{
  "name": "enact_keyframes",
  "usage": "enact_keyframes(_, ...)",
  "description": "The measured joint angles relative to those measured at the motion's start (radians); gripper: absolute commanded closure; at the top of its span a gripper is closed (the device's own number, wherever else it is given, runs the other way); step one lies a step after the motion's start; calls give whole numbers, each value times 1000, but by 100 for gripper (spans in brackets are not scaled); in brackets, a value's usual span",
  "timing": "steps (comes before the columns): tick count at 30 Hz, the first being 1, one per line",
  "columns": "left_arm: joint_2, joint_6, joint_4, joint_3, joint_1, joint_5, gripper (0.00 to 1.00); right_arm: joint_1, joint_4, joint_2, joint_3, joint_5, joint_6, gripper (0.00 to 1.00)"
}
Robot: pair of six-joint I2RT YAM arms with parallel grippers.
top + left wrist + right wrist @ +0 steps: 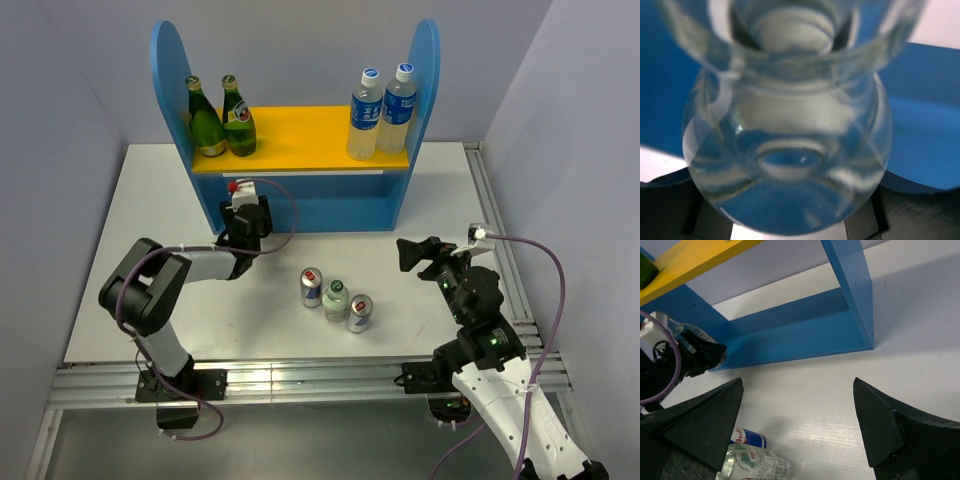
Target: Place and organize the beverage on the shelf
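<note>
Clear and pressed close to the lens, a short clear bottle [790, 150] fills the left wrist view, its pale cap uppermost and a dark finger showing at either lower corner. By that view the left pincer [243, 208] is closed on the bottle's body, with the long axis apparently upright. From above, this pincer sits at the left front of the blue shelf [168, 80]. The open lower bay [320, 205] lies just to its far side, so a short push away from the arm bases looks like all that setting the bottle inside needs. The risk is clipping the yellow upper board [300, 135] overhead. On that board two dark green bottles [207, 122] stand at the left end and two tall blue-capped bottles [365, 120] at the right. Three drinks stand upright in a tight diagonal row on the white worktop [150, 200], between the arms and near of the shelf. They are two cans [312, 287] [359, 313] with a second clear bottle [336, 300] touching or almost touching between them. The right pincer [798, 390] hovers with its jaws spread wide and nothing between them. The row lies to its left and slightly nearer, closer to it than to the loaded left arm, which makes the right arm the likelier one for the next pick.
</note>
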Motion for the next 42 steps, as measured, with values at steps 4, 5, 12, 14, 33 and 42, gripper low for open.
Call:
enact_keyframes(4, 72, 13, 10, 56, 34, 15, 100, 0, 0, 6, 0, 0, 2, 3)
enact_keyframes(5, 89, 13, 11, 70, 41, 18, 100, 0, 1, 8, 0, 0, 2, 3)
enact_keyframes(12, 165, 4, 6, 114, 94, 47, 100, 0, 6, 30, -7, -1, 3, 3)
enact_keyframes(14, 181, -4, -1, 127, 106, 49, 100, 0, 9, 39, -8, -1, 3, 3)
enact_keyframes(33, 248, -101, -143, 272, 153, 33, 43, 0, 38, 54, -9, -8, 3, 2)
enact_keyframes(42, 248, -116, -136, 278, 153, 10, 17, 0, 37, 49, -9, -8, 3, 2)
